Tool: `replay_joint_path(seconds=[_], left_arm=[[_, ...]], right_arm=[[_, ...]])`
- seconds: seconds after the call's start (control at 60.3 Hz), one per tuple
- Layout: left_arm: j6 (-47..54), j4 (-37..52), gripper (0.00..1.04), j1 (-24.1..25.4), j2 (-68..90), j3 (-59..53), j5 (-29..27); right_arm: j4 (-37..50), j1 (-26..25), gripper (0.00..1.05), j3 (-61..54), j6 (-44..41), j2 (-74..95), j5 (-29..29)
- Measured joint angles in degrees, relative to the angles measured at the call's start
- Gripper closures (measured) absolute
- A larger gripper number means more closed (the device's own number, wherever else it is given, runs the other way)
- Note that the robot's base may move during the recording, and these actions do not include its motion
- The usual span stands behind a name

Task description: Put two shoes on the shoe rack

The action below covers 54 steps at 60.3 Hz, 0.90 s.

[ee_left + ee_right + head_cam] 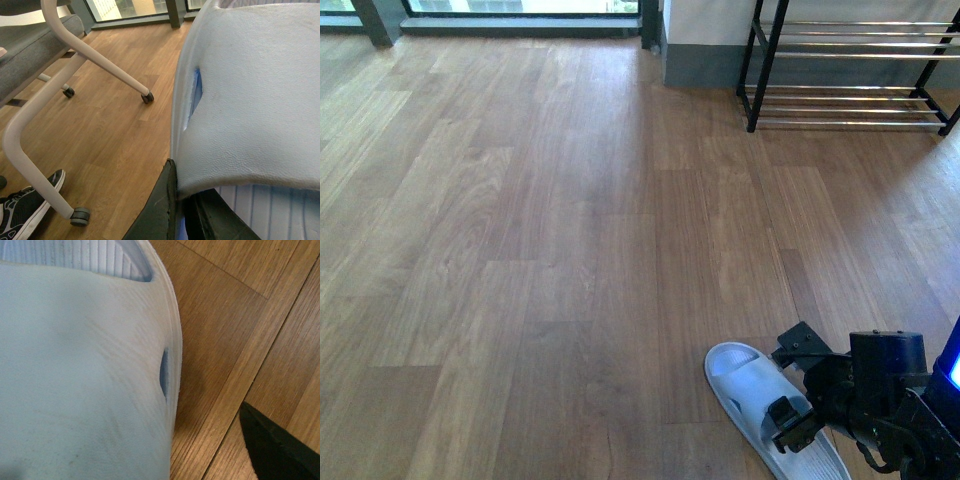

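Your right gripper point(778, 395) is spread astride the pale blue sandal point(740, 368), which lies just beneath it. It should feel light and soft, so pinch the strap point(75, 370) edge. Your left gripper point(186, 216) looks clamped on the other sandal point(250, 100).

floor point(570, 250): bare wood, free run from 5 o'clock up to 1 o'clock
shoe rack point(850, 70): 1 o'clock, bar tiers open at front
left wrist view: chair legs point(65, 90), black sneaker point(25, 210) on the floor nearby
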Motion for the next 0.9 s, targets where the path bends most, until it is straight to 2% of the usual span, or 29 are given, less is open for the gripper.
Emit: replay_joint_path(seconds=[0.464, 0.713, 0.895], left_arm=[[0.0, 0.0, 1.03, 0.0, 0.0, 0.0, 0.0], [0.0, 0.0, 1.03, 0.0, 0.0, 0.0, 0.0], [0.0, 0.0, 1.03, 0.0, 0.0, 0.0, 0.0]], right_arm=[[1.6, -1.1, 1.04, -2.0, 0.5, -1.2, 1.4], [1.5, -3.1, 1.03, -9.3, -1.6, -12.1, -0.9], [-2.1, -6.1, 1.03, -21.2, -6.2, -34.2, -3.5]])
